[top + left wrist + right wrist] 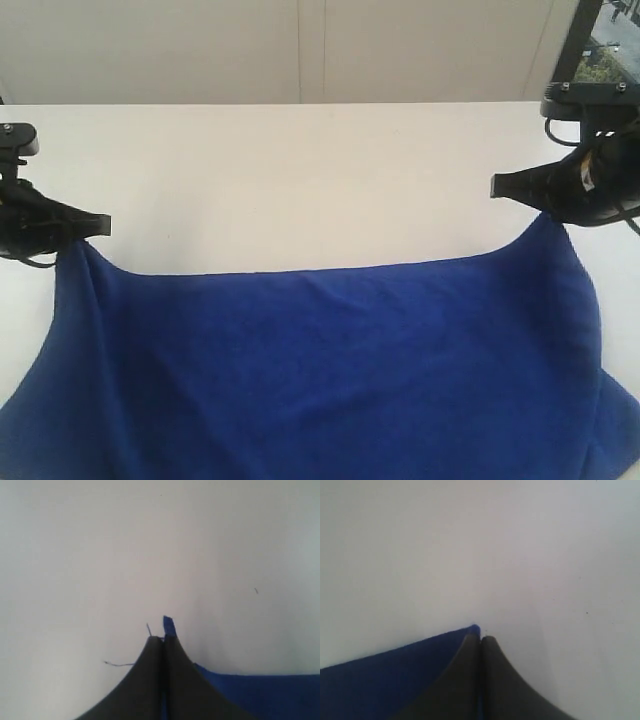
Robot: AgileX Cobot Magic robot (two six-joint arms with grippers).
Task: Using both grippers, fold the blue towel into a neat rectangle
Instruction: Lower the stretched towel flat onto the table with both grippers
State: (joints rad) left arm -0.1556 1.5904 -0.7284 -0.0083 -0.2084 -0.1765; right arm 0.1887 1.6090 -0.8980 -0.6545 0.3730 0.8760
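The white table point(300, 180) carries the whole work area. The blue towel point(330, 370) covers the near part of the table and runs out of the exterior view at its lower edge. The towel's far edge sags in a shallow curve between its two raised corners. The left gripper point(95, 225) is clamped on the far left corner, jaws pressed together, with a small tip of cloth showing past them. The right gripper point(500, 186) is clamped likewise on the far right corner. A thin loose thread point(117, 664) trails beside the left jaws.
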